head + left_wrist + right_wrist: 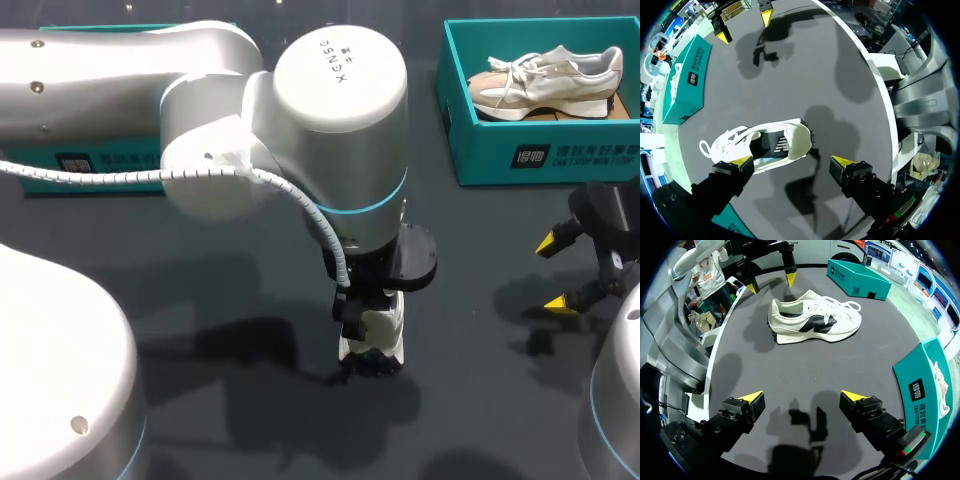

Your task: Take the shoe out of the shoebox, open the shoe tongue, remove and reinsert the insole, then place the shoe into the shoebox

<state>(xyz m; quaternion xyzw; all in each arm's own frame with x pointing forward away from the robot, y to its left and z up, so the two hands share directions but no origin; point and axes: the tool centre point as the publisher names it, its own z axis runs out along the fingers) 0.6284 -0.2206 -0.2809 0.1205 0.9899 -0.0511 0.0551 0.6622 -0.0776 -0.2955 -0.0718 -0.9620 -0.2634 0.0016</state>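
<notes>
A white sneaker with a black side mark [815, 317] stands upright on the dark table. In the head view only its heel [372, 345] shows under my left wrist. My left gripper [792, 161] hovers over the sneaker [765, 145], open, one yellow tip beside its side and the other clear of the heel, touching nothing. My right gripper [801, 397] is open and empty over bare table, well apart from the sneaker; it shows in the head view as right gripper [556, 272]. A teal shoebox [470, 110] at the far right holds a second light sneaker [545, 85].
Another teal box [90, 165] lies at the far left, mostly behind my left arm; it is the teal box [857, 277] beyond the sneaker in the right wrist view. The table's rounded edge [875, 85] runs well behind the sneaker's heel.
</notes>
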